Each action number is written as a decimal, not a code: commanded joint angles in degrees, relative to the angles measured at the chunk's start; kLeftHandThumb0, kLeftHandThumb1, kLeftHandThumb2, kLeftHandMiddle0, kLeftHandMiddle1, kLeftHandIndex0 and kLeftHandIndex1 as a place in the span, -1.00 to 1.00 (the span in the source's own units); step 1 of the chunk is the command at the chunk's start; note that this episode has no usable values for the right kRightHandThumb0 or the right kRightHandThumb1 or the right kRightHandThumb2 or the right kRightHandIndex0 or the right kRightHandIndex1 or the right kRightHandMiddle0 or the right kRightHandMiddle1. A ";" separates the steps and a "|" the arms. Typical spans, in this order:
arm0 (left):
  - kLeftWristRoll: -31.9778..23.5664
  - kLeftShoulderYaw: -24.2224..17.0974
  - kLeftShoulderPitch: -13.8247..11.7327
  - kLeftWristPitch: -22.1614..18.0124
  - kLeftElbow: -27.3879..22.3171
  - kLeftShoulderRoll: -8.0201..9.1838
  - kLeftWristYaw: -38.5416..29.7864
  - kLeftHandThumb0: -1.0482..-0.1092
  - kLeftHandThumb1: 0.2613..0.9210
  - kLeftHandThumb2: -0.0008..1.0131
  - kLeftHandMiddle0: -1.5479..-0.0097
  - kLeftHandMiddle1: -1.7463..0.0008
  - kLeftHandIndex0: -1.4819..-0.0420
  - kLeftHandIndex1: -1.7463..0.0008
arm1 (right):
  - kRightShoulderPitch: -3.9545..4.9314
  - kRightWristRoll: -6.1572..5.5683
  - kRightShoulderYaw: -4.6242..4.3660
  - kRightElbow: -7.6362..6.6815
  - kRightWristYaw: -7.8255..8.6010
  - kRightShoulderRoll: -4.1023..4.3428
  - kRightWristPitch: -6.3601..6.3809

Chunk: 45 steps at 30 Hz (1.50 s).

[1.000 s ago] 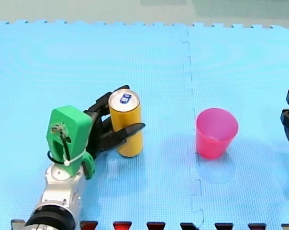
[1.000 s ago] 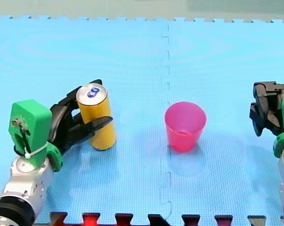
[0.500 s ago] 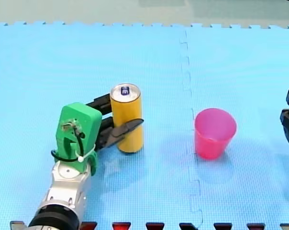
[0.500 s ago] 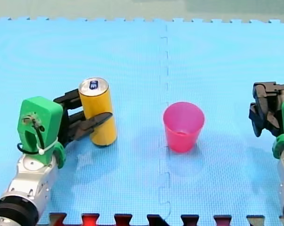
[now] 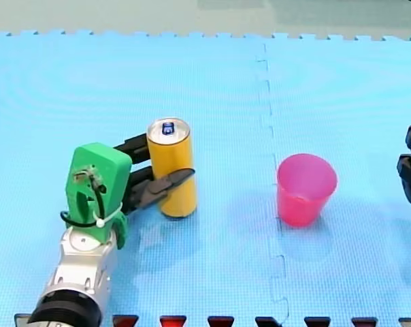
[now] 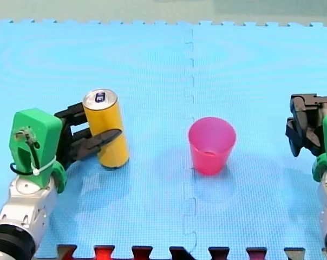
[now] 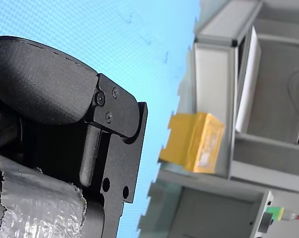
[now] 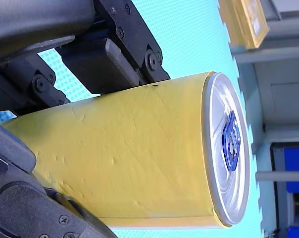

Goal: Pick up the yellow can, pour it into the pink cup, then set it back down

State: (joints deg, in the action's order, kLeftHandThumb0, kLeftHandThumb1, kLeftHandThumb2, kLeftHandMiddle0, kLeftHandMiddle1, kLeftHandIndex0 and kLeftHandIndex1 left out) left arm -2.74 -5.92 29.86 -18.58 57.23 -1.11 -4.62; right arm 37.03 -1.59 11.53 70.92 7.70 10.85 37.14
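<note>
The yellow can (image 5: pixel 171 170) stands left of centre on the blue mat, its top leaning slightly left. My left hand (image 5: pixel 151 170) is shut on it, one black finger (image 5: pixel 168 185) across its front and others behind. In the second wrist view the can (image 8: pixel 139 153) lies between the black fingers (image 8: pixel 110 64), its silver lid and blue tab showing. The pink cup (image 5: pixel 306 189) stands upright to the can's right, a clear gap between them. My right hand (image 6: pixel 307 127) is at the mat's right edge, holding nothing.
The blue foam mat (image 5: pixel 212 82) has a seam (image 5: pixel 270 136) running front to back just left of the cup. A yellow box (image 7: pixel 194 141) and grey shelving lie beyond the mat's edge in the first wrist view.
My left hand has carried the can a little to the left, and its top now leans left. The cup and the right hand have stayed in place.
</note>
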 commanded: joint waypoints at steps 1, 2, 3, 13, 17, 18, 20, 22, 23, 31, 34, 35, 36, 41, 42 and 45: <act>-0.98 -0.57 -1.14 -2.46 -2.46 -0.66 -0.02 0.44 0.50 -1.00 -0.80 0.98 -0.67 1.00 | 0.35 -0.16 0.00 -0.11 -0.09 0.01 -0.41; -1.25 -0.65 -1.60 -3.93 -3.54 -1.14 -0.04 0.44 0.50 -1.00 -0.80 0.98 -0.68 1.00 | 0.39 -0.16 0.00 -0.10 -0.11 -0.03 -0.49; -1.43 -0.61 -2.07 -6.49 -4.41 -1.64 -0.34 0.44 0.50 -1.00 -0.80 0.99 -0.68 0.99 | 0.46 -0.16 -0.01 -0.08 -0.16 -0.08 -0.62; 8.48 3.38 0.90 -18.56 -4.29 -0.81 8.25 0.42 0.48 -0.99 -0.77 1.00 -0.68 1.00 | 1.14 0.11 -0.21 0.35 -0.76 -0.84 -1.50; 13.68 5.73 2.43 -18.28 -3.65 -0.19 14.05 0.42 0.49 -0.99 -0.77 1.00 -0.67 1.00 | 1.43 -0.10 -0.15 0.46 -0.75 -1.19 -2.09; 15.98 6.79 2.84 -17.78 -3.63 0.18 16.53 0.42 0.49 -0.99 -0.77 1.00 -0.67 1.00 | 1.50 -0.13 -0.14 0.49 -0.77 -1.28 -2.23; 21.29 9.34 3.67 -15.92 -3.85 1.25 21.58 0.42 0.50 -0.99 -0.75 1.00 -0.66 1.00 | 1.59 -0.10 -0.19 0.52 -0.93 -1.42 -2.41; 25.19 11.34 4.36 -14.08 -4.36 1.95 24.81 0.41 0.51 -0.99 -0.70 1.00 -0.63 1.00 | 1.63 -0.03 -0.27 0.49 -1.12 -1.52 -2.58; 26.47 12.02 4.57 -13.32 -4.70 2.05 25.88 0.40 0.51 -0.99 -0.70 1.00 -0.61 1.00 | 1.64 -0.01 -0.31 0.47 -1.20 -1.56 -2.70; 29.97 15.17 5.64 -8.48 -6.82 1.27 30.77 0.29 0.54 -0.99 -0.70 0.99 -0.58 1.00 | 1.77 -0.09 -0.38 0.43 -1.35 -1.88 -3.59; 30.73 16.44 6.37 -6.77 -7.21 1.36 31.40 0.28 0.54 -1.00 -0.70 1.00 -0.59 1.00 | 1.76 -0.48 -0.16 0.40 -0.93 -2.13 -4.01; 30.98 16.83 6.59 -6.30 -7.32 1.35 31.62 0.28 0.53 -1.00 -0.70 1.00 -0.59 1.00 | 1.75 -0.67 -0.06 0.38 -0.73 -2.22 -4.18; 31.44 17.32 6.82 -5.85 -7.37 1.37 31.98 0.27 0.53 -1.00 -0.70 1.00 -0.59 1.00 | 1.75 -0.89 0.07 0.35 -0.49 -2.33 -4.34; 35.40 20.67 8.38 -5.18 -6.18 2.45 35.73 0.25 0.53 -1.00 -0.71 0.99 -0.59 1.00 | 1.74 -1.22 0.29 0.31 -0.09 -2.65 -4.67; 36.46 21.50 9.01 -5.16 -5.58 2.67 36.78 0.25 0.53 -1.00 -0.72 0.99 -0.60 1.00 | 1.74 -1.21 0.28 0.33 -0.12 -2.70 -4.68; 39.46 23.90 11.60 -4.72 -2.73 2.95 40.23 0.25 0.54 -1.00 -0.74 0.98 -0.64 0.98 | 1.77 -1.18 0.26 0.40 -0.17 -2.88 -4.74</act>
State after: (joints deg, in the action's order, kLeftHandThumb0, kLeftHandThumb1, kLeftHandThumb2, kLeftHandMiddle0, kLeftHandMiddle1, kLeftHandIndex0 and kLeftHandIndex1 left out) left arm 36.03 17.06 39.69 -23.29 53.41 1.42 34.21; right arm 38.60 -2.62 11.73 71.37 7.60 7.94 32.56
